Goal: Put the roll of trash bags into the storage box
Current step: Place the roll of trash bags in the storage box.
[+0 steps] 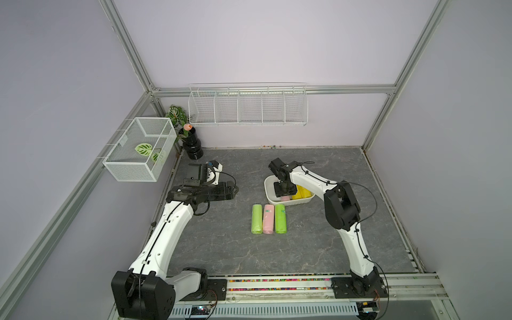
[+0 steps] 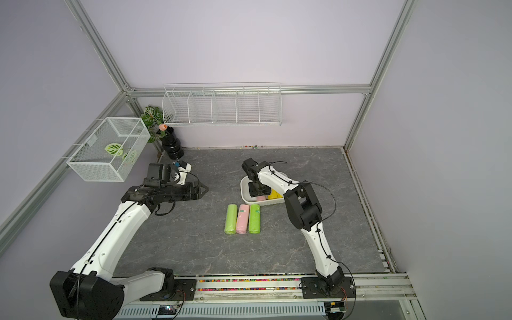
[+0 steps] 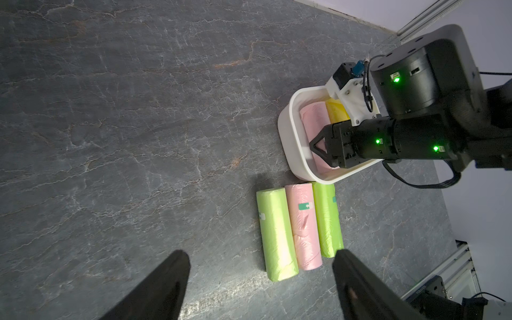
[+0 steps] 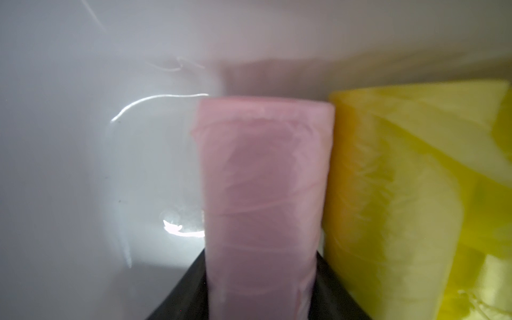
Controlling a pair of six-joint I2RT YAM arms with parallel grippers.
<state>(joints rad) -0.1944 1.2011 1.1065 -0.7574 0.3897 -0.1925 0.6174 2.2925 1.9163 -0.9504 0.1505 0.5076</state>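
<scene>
The storage box (image 1: 267, 191) is a glossy white tub right of the table's centre, also seen in the left wrist view (image 3: 288, 133). My right gripper (image 4: 261, 257) reaches down into it, part open around a pink roll of trash bags (image 4: 263, 180) that lies along the box floor. A yellow roll (image 4: 401, 180) lies beside it in the box. On the table just in front of the box, a green roll (image 1: 256, 219), a pink roll (image 1: 268, 219) and another green roll (image 1: 280, 218) lie side by side. My left gripper (image 3: 260, 251) hovers open and empty to their left.
A long white wire rack (image 1: 248, 109) hangs on the back wall. A white mesh basket (image 1: 141, 149) hangs on the left frame, next to a black vase (image 1: 192, 144) with a plant in the back left corner. An aluminium rail (image 1: 277, 285) runs along the table's front.
</scene>
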